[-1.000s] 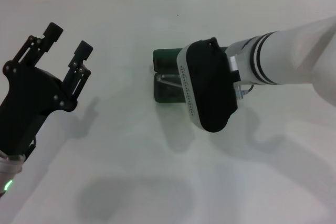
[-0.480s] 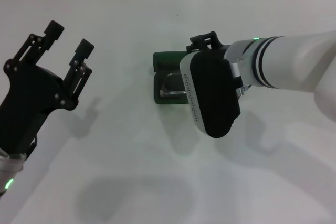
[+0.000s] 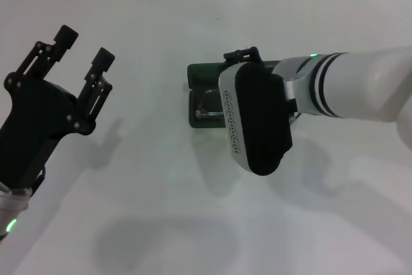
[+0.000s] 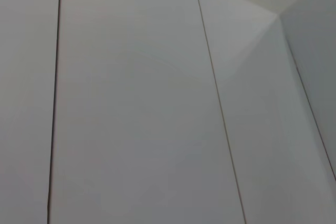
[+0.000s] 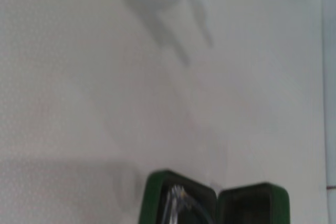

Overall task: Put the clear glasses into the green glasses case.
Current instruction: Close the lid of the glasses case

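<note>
Clear glasses [image 3: 209, 104] in green glasses case [image 3: 199, 72], beneath right claw [image 3: 243, 54].

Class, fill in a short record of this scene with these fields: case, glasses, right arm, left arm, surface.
case: the green glasses case lies open on the table, partly hidden by the right arm
glasses: the clear glasses lie inside the case's nearer half
right arm: the right gripper is over the case's far edge
left arm: the left gripper is held open, well off to the left, away from the case
surface: white table
</note>
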Controlling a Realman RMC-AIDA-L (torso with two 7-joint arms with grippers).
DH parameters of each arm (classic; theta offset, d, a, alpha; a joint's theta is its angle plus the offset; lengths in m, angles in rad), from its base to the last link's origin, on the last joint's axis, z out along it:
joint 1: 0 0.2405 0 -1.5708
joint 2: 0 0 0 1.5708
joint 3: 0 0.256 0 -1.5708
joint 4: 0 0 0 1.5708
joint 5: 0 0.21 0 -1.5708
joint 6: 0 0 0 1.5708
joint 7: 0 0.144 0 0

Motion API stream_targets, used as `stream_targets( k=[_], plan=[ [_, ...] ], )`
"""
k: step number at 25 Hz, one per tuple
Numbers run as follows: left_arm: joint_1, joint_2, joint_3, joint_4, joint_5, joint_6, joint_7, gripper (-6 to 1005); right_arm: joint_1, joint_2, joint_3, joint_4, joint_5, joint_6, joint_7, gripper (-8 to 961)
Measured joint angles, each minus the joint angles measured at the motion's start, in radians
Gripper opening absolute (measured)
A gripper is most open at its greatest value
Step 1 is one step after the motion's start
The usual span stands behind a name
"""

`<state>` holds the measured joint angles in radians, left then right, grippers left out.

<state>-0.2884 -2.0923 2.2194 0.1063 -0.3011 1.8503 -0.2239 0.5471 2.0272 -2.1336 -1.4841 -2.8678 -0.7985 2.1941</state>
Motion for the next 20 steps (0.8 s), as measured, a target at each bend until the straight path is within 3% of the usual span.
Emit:
stream_targets(
  k=[5,11,16,19,20],
  plan=[
    [0.003,0.000,0.000,-0.003,-0.002,0.000,0.000,533,-0.036,-0.002,0.036,-0.014,0.067,0.024,0.000,601],
    [0.004,0.000,-0.002,-0.006,-0.004,-0.001,0.000,533,-0.069,-0.008,0.154,-0.037,0.254,0.018,-0.050,601],
    [-0.002,0.001,-0.001,-0.007,0.002,-0.009,-0.016,533,-0.129,-0.008,0.437,0.010,0.774,-0.034,-0.297,601],
    [-0.011,0.001,-0.004,-0.007,-0.001,-0.039,-0.049,533,-0.135,-0.010,0.638,0.170,1.155,-0.172,-0.515,600],
    [-0.016,0.002,-0.004,-0.007,-0.001,-0.052,-0.065,533,-0.119,-0.012,0.749,0.291,1.306,-0.287,-0.630,600]
  ],
)
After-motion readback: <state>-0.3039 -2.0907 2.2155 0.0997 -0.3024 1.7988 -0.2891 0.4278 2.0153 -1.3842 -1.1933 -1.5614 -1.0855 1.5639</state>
